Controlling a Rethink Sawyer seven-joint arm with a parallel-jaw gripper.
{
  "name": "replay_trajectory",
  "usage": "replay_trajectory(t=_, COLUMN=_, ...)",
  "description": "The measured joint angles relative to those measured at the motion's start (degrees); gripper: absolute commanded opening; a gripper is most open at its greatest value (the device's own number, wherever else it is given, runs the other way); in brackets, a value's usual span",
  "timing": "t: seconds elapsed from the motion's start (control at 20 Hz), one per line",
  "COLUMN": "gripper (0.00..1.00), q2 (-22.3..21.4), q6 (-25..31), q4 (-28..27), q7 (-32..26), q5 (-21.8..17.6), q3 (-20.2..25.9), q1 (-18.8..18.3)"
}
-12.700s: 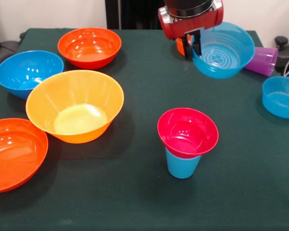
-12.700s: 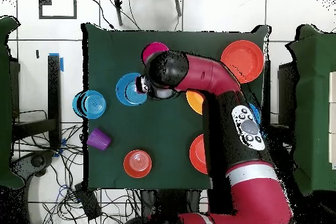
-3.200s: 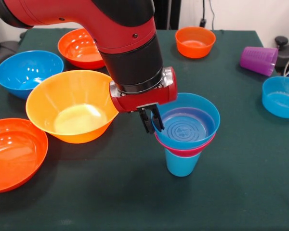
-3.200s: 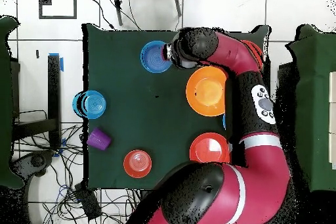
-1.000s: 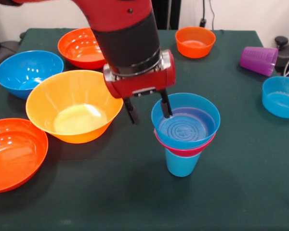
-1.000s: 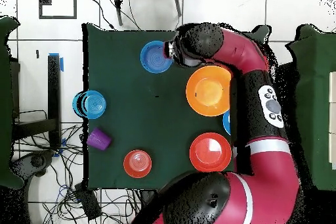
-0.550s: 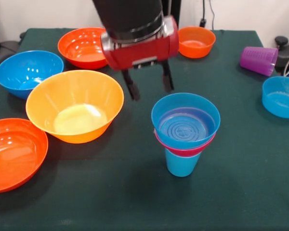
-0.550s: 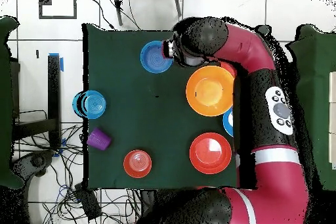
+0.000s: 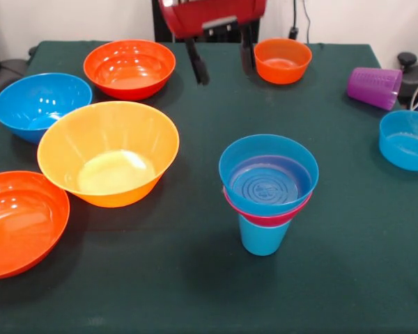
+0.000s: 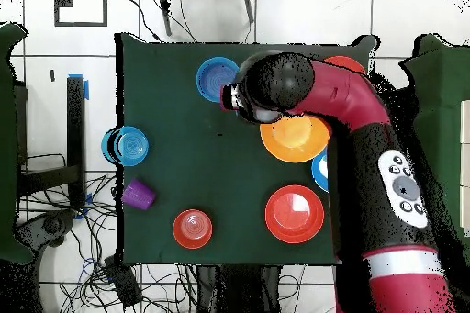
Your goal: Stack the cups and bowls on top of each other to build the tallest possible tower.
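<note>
gripper (image 9: 219, 59): empty, fingers spread wide
tower (image 9: 267, 188): top-heavy — likely tips easily
large blue bowl (image 9: 40, 104): light, glossy, probably slippery — pinch the rim

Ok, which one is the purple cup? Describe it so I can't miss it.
Front view: start at the green table and go to its far right corner. The purple cup lies tipped on its side there, right of the small orange bowl and behind a small blue bowl. Nothing else is purple.
</note>
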Motion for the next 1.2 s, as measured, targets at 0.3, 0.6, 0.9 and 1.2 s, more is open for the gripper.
replay_trajectory(t=0.3, gripper=1.00, q2=-6.7, q6=-6.6, q4=12.4, q7=0.0, q5=-0.2, q3=-0.4, q1=-2.1)
replay_trajectory(t=0.6, gripper=1.00, q2=-10.1, q6=-13.5, q4=21.1, q7=0.0, q5=-0.7, q3=-0.6, q1=-2.3)
replay_trajectory(t=0.9, gripper=1.00, q2=-12.1, q6=-22.1, q4=29.8, q7=0.0, q5=-2.8, q3=-0.7, q1=-2.5)
replay_trajectory(t=1.2, gripper=1.00, q2=-12.4, q6=-30.9, q4=37.0, q7=0.0, q5=-8.6, q3=-1.0, q1=-4.4)
